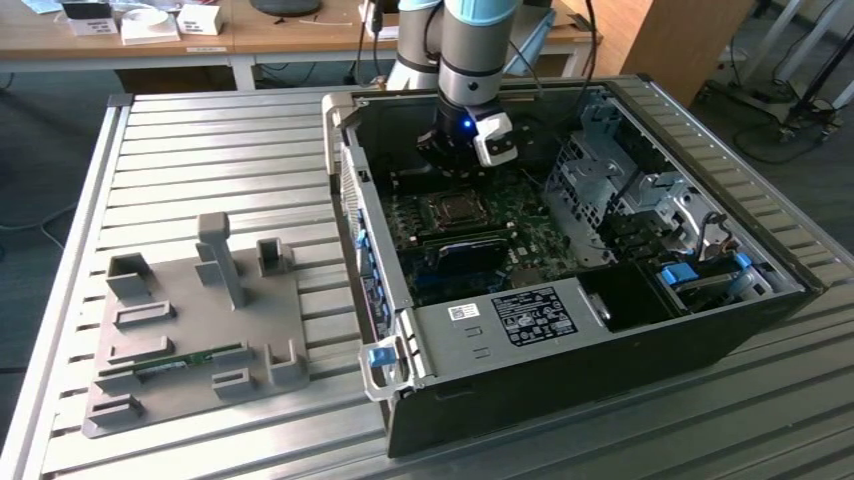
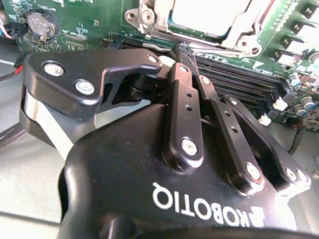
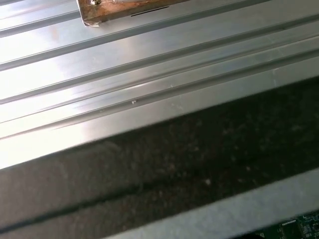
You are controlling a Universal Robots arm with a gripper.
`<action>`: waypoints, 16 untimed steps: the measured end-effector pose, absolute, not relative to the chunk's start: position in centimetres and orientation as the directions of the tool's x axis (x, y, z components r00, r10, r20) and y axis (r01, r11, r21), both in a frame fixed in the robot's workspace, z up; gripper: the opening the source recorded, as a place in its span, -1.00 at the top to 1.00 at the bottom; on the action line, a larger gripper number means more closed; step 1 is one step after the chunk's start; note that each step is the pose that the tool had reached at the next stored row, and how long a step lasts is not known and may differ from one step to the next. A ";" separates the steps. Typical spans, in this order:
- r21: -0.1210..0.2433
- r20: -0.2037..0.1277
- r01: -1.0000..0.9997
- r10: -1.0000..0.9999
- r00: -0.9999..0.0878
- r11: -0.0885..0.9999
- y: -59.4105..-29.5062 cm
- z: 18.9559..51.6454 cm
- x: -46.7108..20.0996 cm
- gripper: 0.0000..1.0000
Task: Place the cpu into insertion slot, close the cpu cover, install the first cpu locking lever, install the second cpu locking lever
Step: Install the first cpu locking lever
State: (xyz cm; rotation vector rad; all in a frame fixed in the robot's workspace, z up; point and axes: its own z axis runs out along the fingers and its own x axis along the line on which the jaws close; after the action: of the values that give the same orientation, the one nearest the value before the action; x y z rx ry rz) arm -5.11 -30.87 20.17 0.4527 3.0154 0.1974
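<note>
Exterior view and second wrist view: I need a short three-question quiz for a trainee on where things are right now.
1. In the exterior view, on which side of the computer case does the grey fixture lie?
2. Where is the claw? A: over the grey fixture. B: inside the computer case, close to the cpu. C: above the wooden desk.
3. True or false: the cpu lies on the grey fixture.

Key: 1 left. 2 B. 3 false, it sits in the insertion slot.
</note>
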 end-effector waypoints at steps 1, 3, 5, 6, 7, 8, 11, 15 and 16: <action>0.140 -0.066 0.286 0.298 -0.952 0.948 -30.8 20.2 -5.1 0.79; 0.140 -0.066 0.286 0.297 -0.952 0.948 -30.6 20.2 -5.1 0.79; 0.140 -0.066 0.286 0.297 -0.952 0.948 -30.6 20.2 -5.1 0.79; 0.140 -0.066 0.286 0.297 -0.953 0.948 -30.6 20.2 -5.1 0.79; 0.140 -0.066 0.286 0.297 -0.953 0.948 -30.6 20.1 -5.1 0.79; 0.140 -0.066 0.286 0.297 -0.952 0.948 -30.6 20.1 -5.1 0.79; 0.139 -0.066 0.286 0.297 -0.952 0.948 -30.6 20.0 -5.0 0.79; 0.137 -0.067 0.286 0.297 -0.952 0.948 -30.6 19.9 -4.9 0.79; 0.136 -0.067 0.286 0.297 -0.952 0.948 -30.6 19.9 -4.9 0.79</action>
State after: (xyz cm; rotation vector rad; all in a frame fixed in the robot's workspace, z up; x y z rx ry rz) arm -4.87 -30.56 19.89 0.4525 3.0153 0.1909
